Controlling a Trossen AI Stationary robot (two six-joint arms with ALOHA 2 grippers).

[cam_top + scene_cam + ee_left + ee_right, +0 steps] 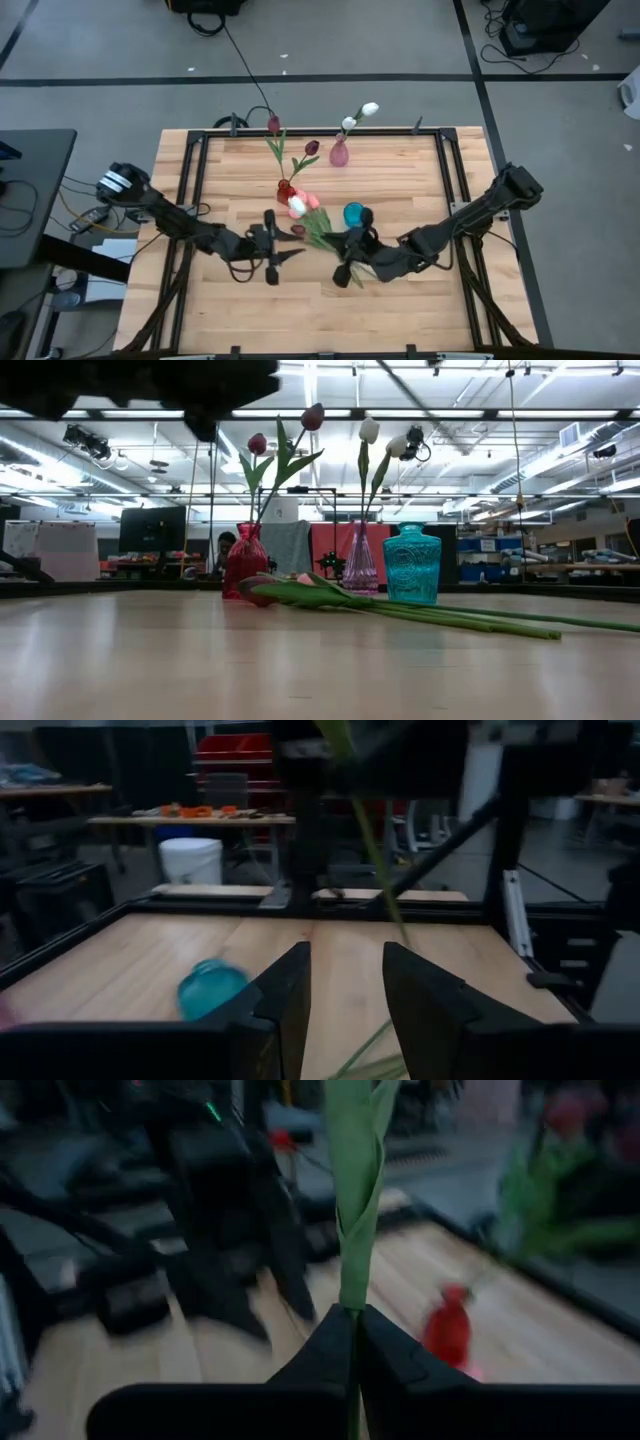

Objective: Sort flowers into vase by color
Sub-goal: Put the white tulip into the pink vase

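Observation:
Several flowers [315, 225] lie in a bundle on the table in front of the vases, their stems [450, 618] flat on the wood. A red vase [285, 190] holds maroon tulips, and a purple vase [340, 153] holds white ones. A teal vase [353, 213] stands beside the bundle. My right gripper [352, 245] hangs above the table near the teal vase, shut on one flower's green stem [355, 1200]. The white head of that flower shows in the high view. My left gripper [285, 250] is open and level, facing the right gripper, with nothing between its fingers [420, 995]. My right gripper pinches the leaf-wrapped green stem [352, 1295] between its two shut fingers, which lie nearly level and across it. The stem passes upright through the hold. In the left wrist view it slants down below the gripper [385, 880]. Its upper end is out of view there.
The dark frame rail [320, 132] runs along the table's far edge behind the vases. Bare wood lies along the near edge [300, 320] and at both sides. Beyond the table there are room furniture and a white bucket [190, 860].

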